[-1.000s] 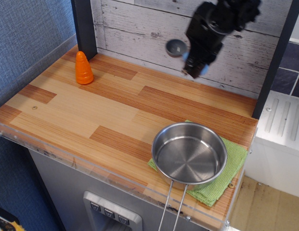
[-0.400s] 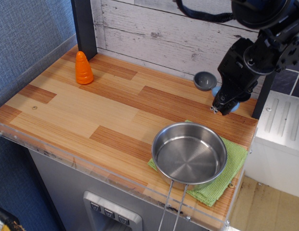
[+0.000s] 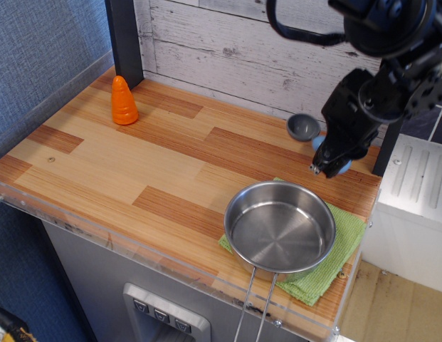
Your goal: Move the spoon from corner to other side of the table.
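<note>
The steel pan (image 3: 280, 226) is sitting empty on a green cloth (image 3: 334, 260). The fingers (image 3: 327, 165) are pinching the spoon (image 3: 306, 128) by its blue handle near the surface's (image 3: 135, 171) far right corner, now slightly lower than a moment ago.

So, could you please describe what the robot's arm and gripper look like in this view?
The arm is matte black throughout, built from chunky, rounded blocky segments with a bulbous joint housing at the top. A black cable loops out from it in front of the whitewashed plank wall. The gripper is also black, tapering to narrow fingers with a small pale metallic tip. No markings or labels are legible.
</note>
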Motion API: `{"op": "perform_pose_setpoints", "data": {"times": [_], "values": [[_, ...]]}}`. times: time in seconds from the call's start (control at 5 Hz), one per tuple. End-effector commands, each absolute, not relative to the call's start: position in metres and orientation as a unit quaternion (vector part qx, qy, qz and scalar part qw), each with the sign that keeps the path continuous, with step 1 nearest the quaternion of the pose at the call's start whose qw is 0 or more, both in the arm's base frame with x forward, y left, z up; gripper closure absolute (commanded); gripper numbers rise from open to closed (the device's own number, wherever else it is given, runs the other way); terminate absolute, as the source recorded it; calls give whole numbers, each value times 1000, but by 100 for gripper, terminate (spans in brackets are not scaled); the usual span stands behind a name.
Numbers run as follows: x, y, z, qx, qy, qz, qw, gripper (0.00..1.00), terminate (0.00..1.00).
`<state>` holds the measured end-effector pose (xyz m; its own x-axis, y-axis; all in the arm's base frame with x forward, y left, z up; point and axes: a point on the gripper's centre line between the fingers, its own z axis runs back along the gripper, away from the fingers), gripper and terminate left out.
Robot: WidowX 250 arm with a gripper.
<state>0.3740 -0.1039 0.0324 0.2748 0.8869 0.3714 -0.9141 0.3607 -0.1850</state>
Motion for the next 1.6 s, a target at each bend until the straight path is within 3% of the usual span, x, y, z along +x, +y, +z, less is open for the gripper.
{"op": "perform_pose_setpoints", "data": {"times": [0.0,0.4,0.6,1.4], "values": [[380,-98,37,25,-216,563,797,100,0],[380,-94,33,20,-199,567,799,100,0],[376,-92,35,21,-187,575,796,0,0],[379,-90,62,-7,-208,562,801,0,0]]}}
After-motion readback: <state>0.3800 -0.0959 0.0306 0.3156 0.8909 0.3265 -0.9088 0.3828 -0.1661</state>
